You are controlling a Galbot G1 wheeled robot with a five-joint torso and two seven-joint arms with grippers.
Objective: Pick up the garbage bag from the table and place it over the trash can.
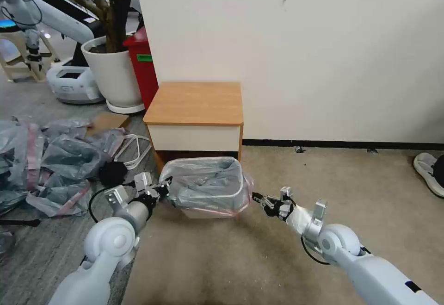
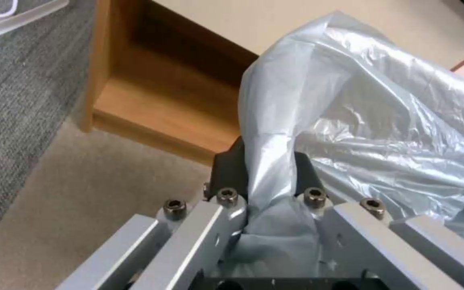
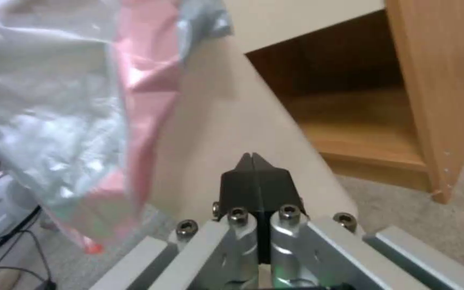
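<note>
Garbage bag (image 1: 208, 182) plastic is draped over the cream trash can (image 1: 210, 211), which stands on the carpet in front of the wooden worktop (image 1: 194, 103); its pink band runs round the near wall below the rim. Judging by this, the pick-up is done and the bag is mostly seated, with only release and perhaps some tidying of the rim left.

Nearest, the left pincer (image 1: 163, 188) is at the can's left side, clamped on a gathered twist of the grey film, which the left wrist view shows pinched between its dark fingertips (image 2: 226, 171). The right pincer (image 1: 257, 198) sits just beside the can's right side, apart from the bag, its jaws pressed together on nothing. Farther off, the worktop's orange-brown top is bare, and a heap of similar bags (image 1: 51, 161) lies on the floor to the left.
</note>
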